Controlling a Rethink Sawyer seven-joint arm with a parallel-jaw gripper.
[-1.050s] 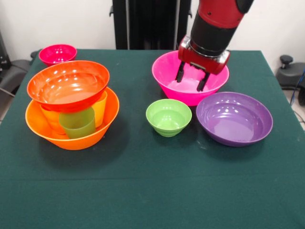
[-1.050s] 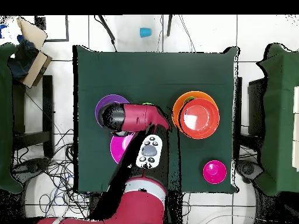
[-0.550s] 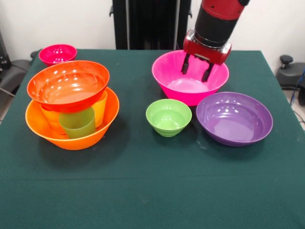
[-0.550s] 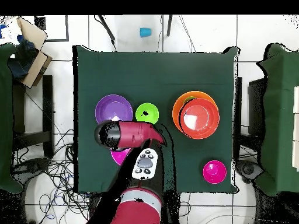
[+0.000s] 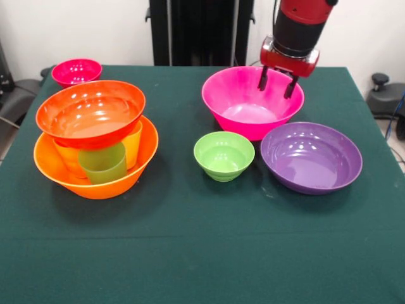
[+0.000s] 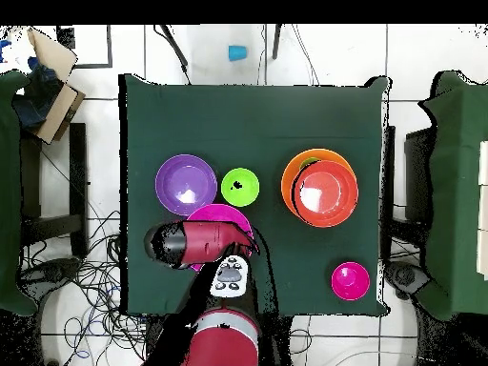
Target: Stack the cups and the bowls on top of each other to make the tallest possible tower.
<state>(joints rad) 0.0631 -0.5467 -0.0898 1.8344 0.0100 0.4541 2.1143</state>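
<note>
Front cam: low, close, across table [image 5: 190, 253]. Overhead: high, straight down. Both share tabletop.

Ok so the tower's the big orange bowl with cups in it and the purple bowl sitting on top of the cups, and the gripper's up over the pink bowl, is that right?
Not quite. The bowl on top of the cups is the wide red-orange bowl, not the purple one; the front view shows it. The purple bowl sits alone on the table, beside the pink bowl. The rest holds: the large orange bowl is the base, and the gripper is over the pink bowl's rim.
</note>
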